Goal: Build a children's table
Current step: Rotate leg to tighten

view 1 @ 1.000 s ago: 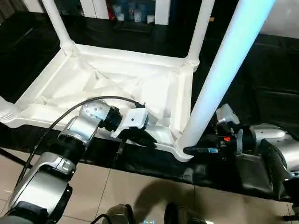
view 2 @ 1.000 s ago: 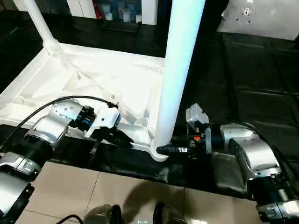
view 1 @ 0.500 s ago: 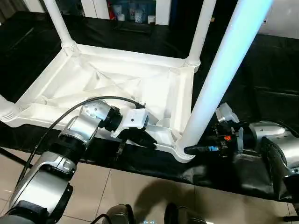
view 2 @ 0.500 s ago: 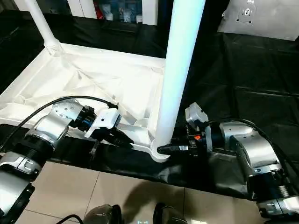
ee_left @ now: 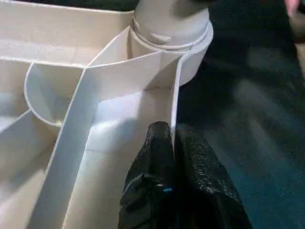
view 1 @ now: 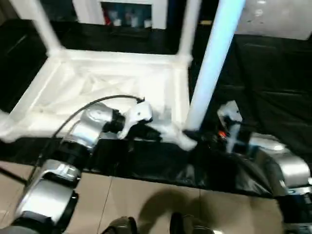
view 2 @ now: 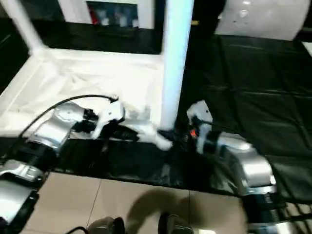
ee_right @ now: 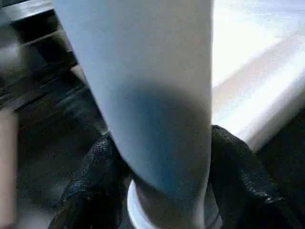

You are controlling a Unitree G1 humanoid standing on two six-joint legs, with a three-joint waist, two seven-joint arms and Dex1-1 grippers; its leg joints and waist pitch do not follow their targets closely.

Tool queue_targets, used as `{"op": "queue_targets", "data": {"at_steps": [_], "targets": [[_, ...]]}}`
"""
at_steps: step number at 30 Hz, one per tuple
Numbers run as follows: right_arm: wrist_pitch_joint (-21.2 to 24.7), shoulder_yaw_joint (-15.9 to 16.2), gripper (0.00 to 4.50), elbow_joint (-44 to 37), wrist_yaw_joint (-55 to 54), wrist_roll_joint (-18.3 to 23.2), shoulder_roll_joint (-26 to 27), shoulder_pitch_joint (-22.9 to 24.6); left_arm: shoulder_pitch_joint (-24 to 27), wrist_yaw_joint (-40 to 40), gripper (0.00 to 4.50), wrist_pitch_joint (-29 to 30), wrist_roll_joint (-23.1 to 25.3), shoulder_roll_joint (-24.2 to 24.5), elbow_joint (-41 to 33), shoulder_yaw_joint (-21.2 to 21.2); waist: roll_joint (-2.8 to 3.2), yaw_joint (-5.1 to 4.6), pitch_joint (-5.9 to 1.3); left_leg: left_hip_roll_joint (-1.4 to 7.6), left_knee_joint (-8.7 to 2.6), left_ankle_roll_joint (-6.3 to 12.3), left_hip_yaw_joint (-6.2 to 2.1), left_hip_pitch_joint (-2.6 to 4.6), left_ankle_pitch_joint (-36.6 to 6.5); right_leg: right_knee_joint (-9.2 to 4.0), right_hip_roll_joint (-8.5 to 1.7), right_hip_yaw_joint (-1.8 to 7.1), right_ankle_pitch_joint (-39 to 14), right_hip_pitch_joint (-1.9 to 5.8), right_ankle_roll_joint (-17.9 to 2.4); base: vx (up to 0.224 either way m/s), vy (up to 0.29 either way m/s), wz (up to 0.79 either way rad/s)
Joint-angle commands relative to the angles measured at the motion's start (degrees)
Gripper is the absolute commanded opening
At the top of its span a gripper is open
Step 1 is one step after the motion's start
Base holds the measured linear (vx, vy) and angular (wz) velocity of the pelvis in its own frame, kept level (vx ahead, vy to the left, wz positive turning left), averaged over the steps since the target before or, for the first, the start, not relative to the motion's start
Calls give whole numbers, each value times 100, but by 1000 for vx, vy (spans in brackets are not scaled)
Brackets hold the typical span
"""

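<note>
White plastic table top (view 1: 112, 83) lies upside down on black mat (view 1: 273, 68), ribbed underside up so sockets face up for legs. Near-corner leg (view 1: 209, 63) stands upright in corner socket (ee_left: 171, 33). Right gripper (ee_right: 162, 191) fingers clamp leg base, likely seating it. Left gripper (ee_left: 172, 143) pinches rim wall (ee_left: 175, 102) just beside socket, likely bracing top. Far legs (view 1: 36, 22) already upright.

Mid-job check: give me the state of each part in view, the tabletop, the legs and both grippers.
Tabletop: upside down on the black cover, ribbed underside up.
Near leg: upright in its corner socket.
Far right leg: upright in its socket.
Far left leg: upright in its socket.
Left gripper: shut on the tabletop's edge wall.
Right gripper: fingers on both sides of the near leg's base.
</note>
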Motion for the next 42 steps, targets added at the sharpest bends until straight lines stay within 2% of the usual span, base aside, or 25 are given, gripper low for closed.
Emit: {"op": "queue_targets", "data": {"at_steps": [1, 3, 5, 6, 8, 9, 10, 12, 14, 16, 18, 20, 22, 24, 27, 28, 29, 31, 32, 35, 36, 37, 39, 41, 42], "targets": [[500, 426, 209, -102, -664, 57, 634, -10, -164, 818, 0, 276, 33, -521, 160, -92, -47, -27, -248, 582, -467, 242, -375, 70, -1142, -745, -832, 494, -3419, 221, -57, 0, 0, 0], [583, 347, 209, -118, -1184, -19, 936, -47, -227, 1004, 0, 339, 87, -603, 208, -45, -10, -58, -279, 628, -501, 307, -403, 15, -939, -671, -847, 531, -2844, 275, -179, 0, 0, 0], [644, 236, 209, -111, -1883, -91, 1423, -127, -312, 1277, 0, 368, 204, -713, 273, -18, 9, -103, -285, 675, -521, 322, -414, 6, -883, -614, -854, 560, -2358, 251, -381, 0, 0, 0], [645, 234, 209, -112, -1895, -93, 1432, -128, -313, 1282, 0, 370, 206, -715, 273, -17, 9, -122, -297, 675, -514, 317, -405, 6, -859, -578, -868, 578, -2152, 257, -503, 0, 0, 0], [585, 178, 209, -71, -2729, -368, 2038, -224, -428, 1612, 0, 363, 280, -910, 342, 11, 27, -126, -302, 672, -513, 308, -382, 17, -833, -567, -871, 600, -2038, 236, -625, 0, 0, 0], [592, 176, 209, -68, -2838, -419, 2114, -233, -441, 1647, 0, 366, 286, -937, 349, 10, 21, -130, -299, 667, -515, 278, -379, 19, -852, -570, -875, 600, -2067, 234, -642, 0, 0, 0], [586, 143, 209, -56, -3100, -542, 2280, -249, -476, 1748, 0, 330, 300, -1006, 373, 9, -18, -117, -314, 652, -512, 281, -371, 16, -799, -570, -883, 608, -2063, 263, -641, 0, 0, 0], [497, 145, 209, -73, -3330, -591, 2507, -219, -531, 1859, 0, 293, 274, -1162, 397, 20, 27, -99, -327, 671, -513, 340, -359, 1, -572, -518, -877, 622, -1715, 268, -713, 0, 0, 0], [419, 212, 209, -109, -3347, -630, 2534, -179, -547, 1850, 0, 250, 276, -1207, 403, -1, 15, -97, -341, 676, -511, 388, -359, 1, -473, -487, -875, 625, -1434, 282, -759, 0, 0, 0], [372, 267, 279, -138, -3334, -650, 2531, -150, -553, 1829, 0, 225, 281, -1227, 403, -16, 27, -99, -336, 697, -512, 459, -352, -7, -425, -452, -878, 633, -1164, 284, -859, 0, 0, 0], [272, 136, 278, -224, -3358, -689, 2498, -62, -530, 1702, 0, 103, 323, -1147, 442, -30, 57, -97, -355, 694, -505, 476, -345, -6, -497, -453, -884, 634, -1129, 299, -890, 0, 0, 0], [186, -14, 299, -359, -3267, -666, 2322, 51, -465, 1479, 0, -91, 342, -987, 437, -59, 41, -80, -354, 685, -507, 482, -342, -6, -568, -476, -891, 638, -1269, 307, -850, 0, 0, 0], [29, -83, 326, -519, -3010, -611, 2091, 165, -398, 1252, 0, -268, 320, -863, 423, -70, 44, -65, -378, 690, -493, 531, -341, -20, -448, -444, -895, 643, -1089, 326, -848, 0, 0, 0], [-30, -141, 346, -639, -2803, -545, 1891, 267, -359, 1131, 0, -417, 320, -789, 433, -70, 33, -70, -436, 700, -459, 667, -345, -41, -118, -347, -885, 645, -514, 335, -942, 0, 0, 0], [36, -413, 372, -999, -2245, -261, 1360, 609, -258, 824, 0, -784, 250, -615, 436, -38, -20, -48, -538, 701, -361, 1274, -347, -85, 606, -140, -894, 633, 876, 369, -1121, 0, 0, 0], [36, -413, 379, -999, -2245, -261, 1360, 609, -258, 824, 0, -784, 250, -615, 436, -38, -20, -53, -539, 702, -344, 1385, -339, -103, 675, -108, -900, 633, 1041, 359, -1148, 0, 0, 0], [159, -639, 389, -1241, -1883, -14, 1041, 845, -232, 701, 0, -927, 118, -602, 482, 68, -52, -56, -553, 700, -331, 1549, -339, -114, 709, -106, -895, 619, 1147, 364, -1144, 0, 0, 0], [182, -801, 408, -1430, -1557, 164, 740, 1030, -232, 675, 0, -980, 11, -626, 523, 170, -58, -23, -533, 687, -314, 1564, -324, -122, 499, -134, -896, 622, 888, 345, -1088, 0, 0, 0], [224, -900, 422, -1517, -1426, 246, 595, 1108, -241, 713, 0, -1014, -14, -638, 558, 213, -78, -14, -563, 657, -306, 1478, -316, -126, 362, -175, -884, 601, 548, 375, -1018, 0, 0, 0], [267, -1039, 436, -1651, -1264, 378, 413, 1210, -250, 694, 0, -961, -129, -665, 555, 319, -106, 27, -543, 573, -314, 1216, -290, -150, 150, -329, -827, 562, -546, 396, -683, 0, 0, 0], [410, -1172, 436, -1850, -1130, 668, 299, 1260, -237, 668, 0, -755, -343, -674, 384, 494, -146, 44, -580, 570, -312, 1144, -282, -127, 182, -350, -819, 565, -834, 400, -573, 0, 0, 0], [429, -1215, 450, -1935, -1087, 771, 254, 1266, -221, 644, 54, -671, -436, -669, 280, 559, -136, 57, -586, 567, -304, 1130, -282, -128, 213, -345, -813, 567, -888, 402, -550, 0, 0, 0], [474, -1213, 450, -2046, -1048, 880, 221, 1259, -170, 642, 54, -517, -522, -646, 96, 611, -133, 78, -631, 596, -291, 1147, -298, -140, 396, -295, -812, 560, -730, 391, -525, 0, 0, 0], [601, -1172, 450, -2255, -1012, 1079, 198, 1205, -66, 607, 62, -174, -704, -597, -269, 704, -113, 97, -689, 714, -273, 1274, -330, -56, 730, -177, -821, 577, -153, 313, -773, 0, 0, 0], [674, -1158, 450, -2346, -1014, 1189, 233, 1158, -14, 598, 79, -18, -765, -566, -443, 738, -111, 91, -697, 719, -260, 1336, -340, -77, 840, -124, -826, 577, 59, 312, -849, 0, 0, 0]]}}
